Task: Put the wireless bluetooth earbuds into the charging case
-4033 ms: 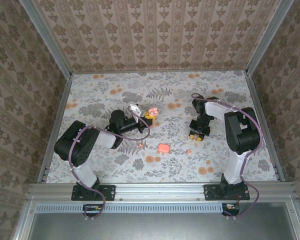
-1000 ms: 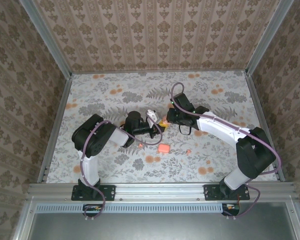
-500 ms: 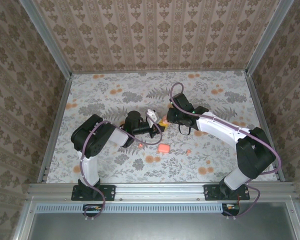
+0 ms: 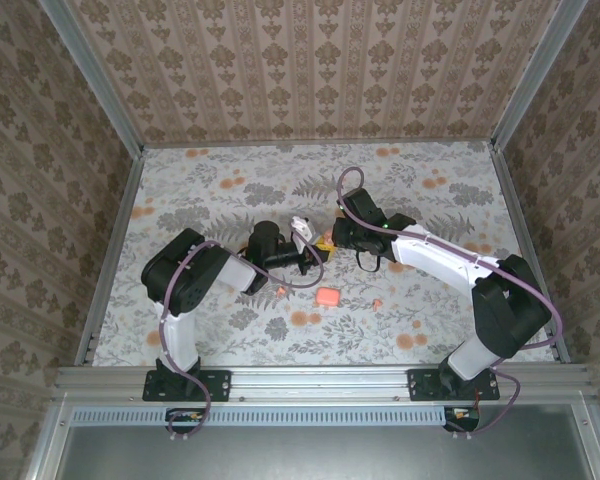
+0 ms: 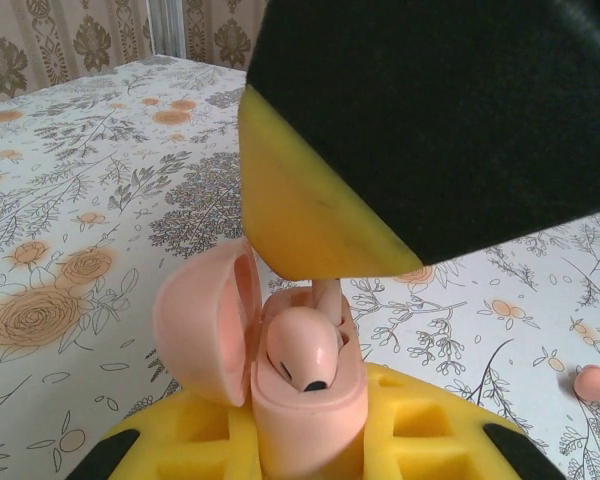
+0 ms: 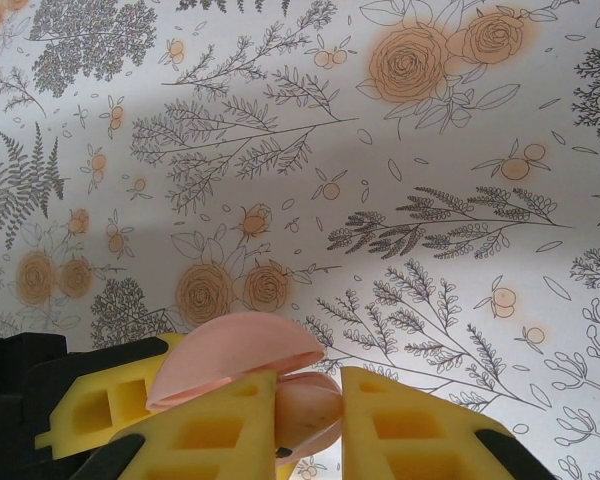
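The salmon-pink charging case [image 5: 315, 425] stands open between my left gripper's [image 5: 305, 445] yellow pads, its lid [image 5: 195, 330] swung to the left. One earbud [image 5: 300, 352] sits in the case's well. My right gripper [image 6: 310, 425] is directly above, and its yellow pads are closed on that earbud [image 6: 312, 412], with the lid [image 6: 240, 350] just behind. In the top view the two grippers, left [image 4: 312, 257] and right [image 4: 333, 240], meet mid-table at the case [image 4: 325, 245]. A second earbud [image 4: 377, 303] lies loose on the cloth, also seen from the left wrist as a coral nub [image 5: 598, 383].
A salmon rounded-square piece [image 4: 328, 296] lies flat on the flowered cloth [image 4: 430, 200] just in front of the grippers; I cannot tell what it is. Patterned walls and metal rails [image 4: 115, 270] enclose the table. A pad of the left gripper [image 6: 90, 410] shows beside the right fingers.
Four seconds ago the right arm was far right and the left held the case further back. Both have since met mid-table; over the last second the right gripper only edged slightly closer.
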You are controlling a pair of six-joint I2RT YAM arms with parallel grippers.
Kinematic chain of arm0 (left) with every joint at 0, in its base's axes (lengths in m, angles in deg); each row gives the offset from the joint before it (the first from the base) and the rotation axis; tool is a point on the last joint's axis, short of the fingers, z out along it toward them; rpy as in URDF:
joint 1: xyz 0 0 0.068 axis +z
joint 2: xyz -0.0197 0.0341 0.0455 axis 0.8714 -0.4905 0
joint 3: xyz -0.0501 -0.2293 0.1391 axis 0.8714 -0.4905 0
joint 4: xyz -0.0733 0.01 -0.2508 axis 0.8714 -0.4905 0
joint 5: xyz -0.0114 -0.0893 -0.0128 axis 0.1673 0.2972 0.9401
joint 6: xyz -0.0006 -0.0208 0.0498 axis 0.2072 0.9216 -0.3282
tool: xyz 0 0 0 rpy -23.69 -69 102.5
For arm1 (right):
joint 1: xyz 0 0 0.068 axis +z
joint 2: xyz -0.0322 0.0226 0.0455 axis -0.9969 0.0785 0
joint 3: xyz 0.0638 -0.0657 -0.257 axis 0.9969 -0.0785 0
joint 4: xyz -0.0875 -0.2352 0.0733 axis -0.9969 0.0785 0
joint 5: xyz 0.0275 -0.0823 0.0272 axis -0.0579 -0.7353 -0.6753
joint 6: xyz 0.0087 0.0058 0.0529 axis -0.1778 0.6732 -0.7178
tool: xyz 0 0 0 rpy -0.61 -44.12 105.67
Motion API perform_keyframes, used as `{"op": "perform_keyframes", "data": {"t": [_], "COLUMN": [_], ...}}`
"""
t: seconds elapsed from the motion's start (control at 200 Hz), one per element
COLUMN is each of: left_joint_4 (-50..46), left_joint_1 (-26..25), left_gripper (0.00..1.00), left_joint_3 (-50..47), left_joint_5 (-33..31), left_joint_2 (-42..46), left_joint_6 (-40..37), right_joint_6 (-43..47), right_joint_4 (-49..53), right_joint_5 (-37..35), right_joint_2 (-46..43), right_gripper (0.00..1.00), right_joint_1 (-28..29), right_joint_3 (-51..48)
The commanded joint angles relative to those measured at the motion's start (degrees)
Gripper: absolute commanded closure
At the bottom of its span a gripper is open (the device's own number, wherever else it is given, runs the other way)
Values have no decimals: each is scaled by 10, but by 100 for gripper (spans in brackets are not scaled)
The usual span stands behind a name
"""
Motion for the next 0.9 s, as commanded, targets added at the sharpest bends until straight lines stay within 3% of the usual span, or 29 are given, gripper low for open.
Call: {"op": "perform_keyframes", "data": {"t": [0.0,0.475,0.89], "left_joint_4": [46,44,43], "left_joint_1": [5,5,4], "left_gripper": [88,88,88], "left_joint_3": [4,0,-2], "left_joint_5": [1,4,6], "left_joint_2": [25,31,36], "left_joint_6": [17,11,11], "right_joint_6": [10,4,-7], "right_joint_4": [19,-45,-99], "right_joint_5": [5,31,41], "right_joint_2": [2,-26,-80], "right_gripper": [80,67,61], "right_joint_1": [9,10,5], "right_joint_3": [-8,-25,-56]}}
